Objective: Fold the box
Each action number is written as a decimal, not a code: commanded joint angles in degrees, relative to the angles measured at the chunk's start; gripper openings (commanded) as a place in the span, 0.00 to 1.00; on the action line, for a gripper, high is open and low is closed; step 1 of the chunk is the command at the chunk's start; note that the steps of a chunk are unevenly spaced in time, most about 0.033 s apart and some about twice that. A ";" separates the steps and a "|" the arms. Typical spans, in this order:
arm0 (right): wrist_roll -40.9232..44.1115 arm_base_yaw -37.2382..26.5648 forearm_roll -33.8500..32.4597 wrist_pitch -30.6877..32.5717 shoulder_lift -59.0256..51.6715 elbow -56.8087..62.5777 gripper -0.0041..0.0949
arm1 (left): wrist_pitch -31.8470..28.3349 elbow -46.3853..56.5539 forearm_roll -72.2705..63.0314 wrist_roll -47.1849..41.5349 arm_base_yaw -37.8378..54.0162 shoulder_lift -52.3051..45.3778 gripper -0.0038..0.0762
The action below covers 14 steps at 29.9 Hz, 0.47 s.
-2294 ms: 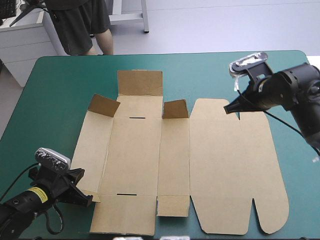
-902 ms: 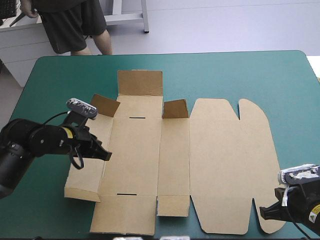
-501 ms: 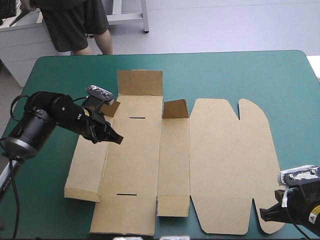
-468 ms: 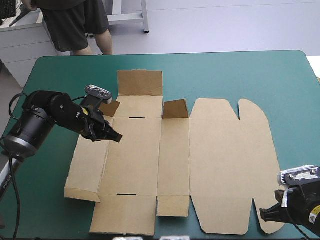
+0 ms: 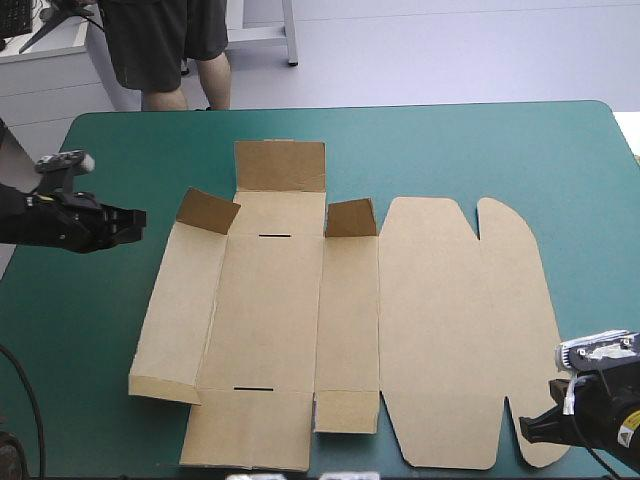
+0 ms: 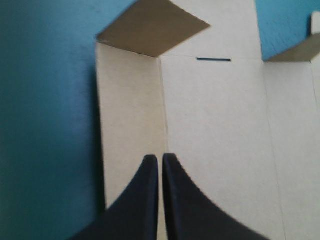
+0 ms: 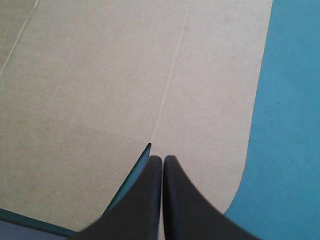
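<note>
Box now clear of left gripper

Brown box lies unfolded on teal-green table.

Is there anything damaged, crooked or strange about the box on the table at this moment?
Nothing stands out. The box lies flat and whole on the teal-green cover. Its far flaps are tilted up along their creases. No tear or spill shows.
</note>
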 commanded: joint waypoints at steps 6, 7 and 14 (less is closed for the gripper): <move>-1.62 -0.28 -0.33 -4.02 0.40 -1.24 0.03 | 0.09 -1.85 -4.19 -1.00 13.13 -1.48 0.07; -1.62 -0.28 -0.33 -3.92 0.40 -1.24 0.03 | 0.45 -1.85 -4.19 -1.00 13.65 -1.45 0.08; -1.62 -0.28 -0.33 -3.92 0.40 -1.24 0.03 | 3.57 -1.74 -4.19 2.01 14.28 -1.36 0.45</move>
